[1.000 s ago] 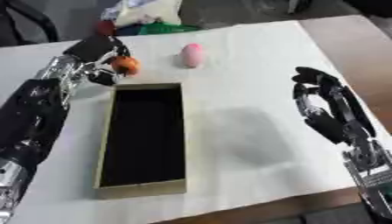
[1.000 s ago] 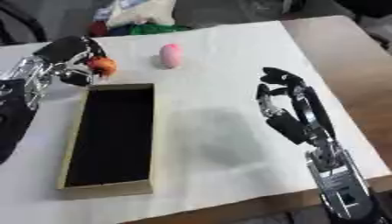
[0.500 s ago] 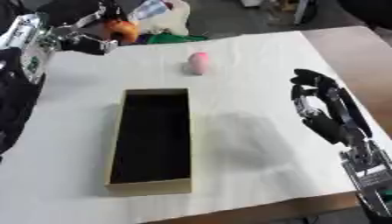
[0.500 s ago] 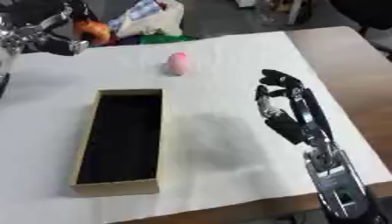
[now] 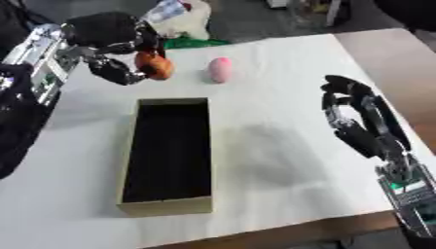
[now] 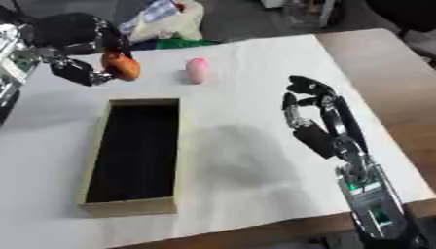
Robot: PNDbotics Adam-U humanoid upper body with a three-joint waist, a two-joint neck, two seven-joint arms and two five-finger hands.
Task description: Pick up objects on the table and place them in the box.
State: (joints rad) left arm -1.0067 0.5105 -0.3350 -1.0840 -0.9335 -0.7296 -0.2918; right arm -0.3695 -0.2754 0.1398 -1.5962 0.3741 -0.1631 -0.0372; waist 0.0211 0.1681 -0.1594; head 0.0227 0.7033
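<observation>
My left hand (image 5: 115,46) is raised above the table's far left, its fingers curled round an orange roundish object (image 5: 154,65). It hangs just beyond the far end of the long, shallow box (image 5: 169,193), which has a dark inside and tan walls and holds nothing I can see. A pink oval object (image 5: 221,69) lies on the white table to the right of that hand. My right hand (image 5: 356,116) hovers at the right side with fingers relaxed and nothing in it.
The white table cover (image 5: 281,160) ends at a bare wooden strip (image 5: 400,63) on the right. Cloth and bags (image 5: 183,17) lie past the far edge. A shadow falls on the cover right of the box.
The left hand has carried the orange object from the far left corner toward the box's far end. The camera has shifted too. The right hand stays put.
</observation>
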